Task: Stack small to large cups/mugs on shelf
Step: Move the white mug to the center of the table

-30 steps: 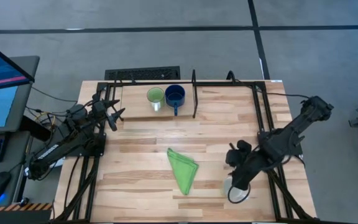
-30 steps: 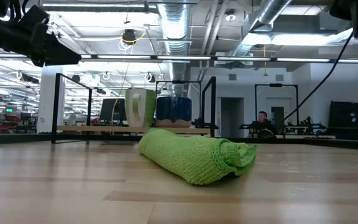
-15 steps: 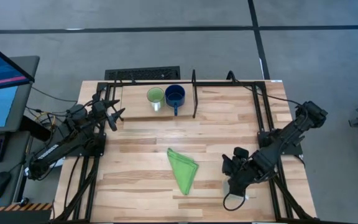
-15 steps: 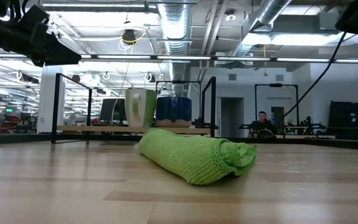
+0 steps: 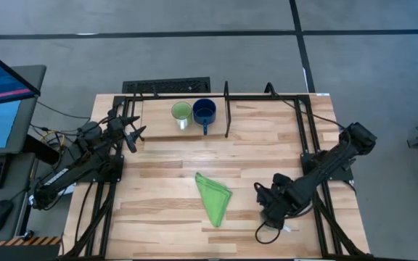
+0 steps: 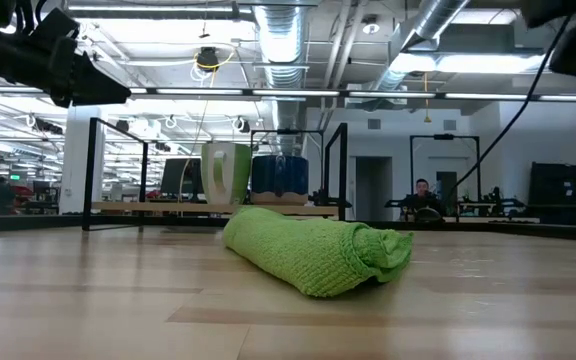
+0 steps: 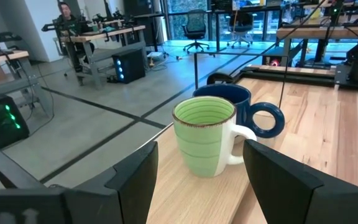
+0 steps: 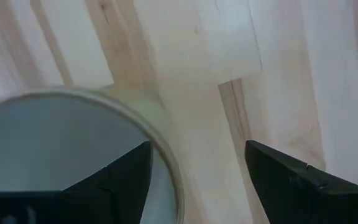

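The light green mug (image 5: 181, 112) and the dark blue mug (image 5: 204, 111) stand side by side on the shelf's wooden base (image 5: 158, 129), at the table's far edge. My left gripper (image 5: 133, 132) hovers open at the shelf's left end. In the left wrist view its fingers frame the green mug (image 7: 205, 134) from a distance, with the blue mug (image 7: 232, 102) behind it. My right gripper (image 5: 268, 216) is open over the white mug (image 8: 55, 155) near the table's near right corner. The arm hides that mug in the high view. My right gripper comes at the white mug from above, pointing down. One finger (image 8: 126, 177) is over the mug's hollow just inside the rim (image 8: 166, 152), and the other (image 8: 288, 183) is outside over the table. I cannot tell whether either finger touches the mug.
A folded green cloth (image 5: 212, 197) lies mid-table between the shelf and the white mug, and it fills the low view's middle (image 6: 313, 250). The shelf's black rod frame (image 5: 227, 109) rises around the mugs. Bare wood lies to the right of the blue mug on the shelf.
My right gripper has moved down, ending over the white mug. The mug showed in the high view a second ago and is now covered by the gripper.
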